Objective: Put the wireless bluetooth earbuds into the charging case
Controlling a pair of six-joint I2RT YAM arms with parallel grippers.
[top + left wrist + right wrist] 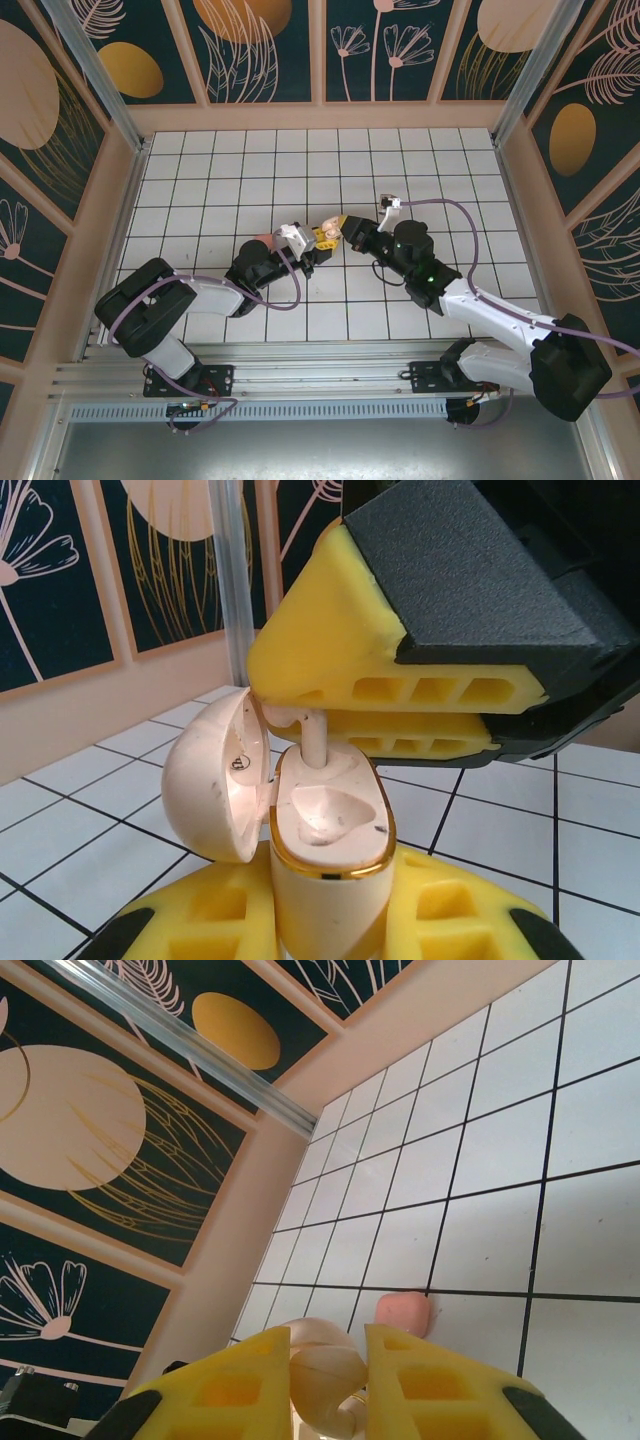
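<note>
My left gripper (pixel 325 905) is shut on a pale beige charging case (pixel 330 825) with a gold rim, held upright with its round lid (pixel 212 780) swung open to the left. Above it, my right gripper (pixel 328 1365) is shut on a beige earbud (pixel 325 1372). In the left wrist view the earbud's stem (pixel 313 738) points down into the far slot of the case, and the near slot is bare. The right gripper's yellow fingers (pixel 330 650) hang just over the case. Seen from above, both grippers meet at mid-table (pixel 327 235).
A pink rounded case (pixel 403 1312) lies on the white tiled floor beyond the right gripper, and in the top view the pink case (pixel 264 242) sits beside the left arm's wrist. Patterned walls and a metal post (pixel 235 580) enclose the table.
</note>
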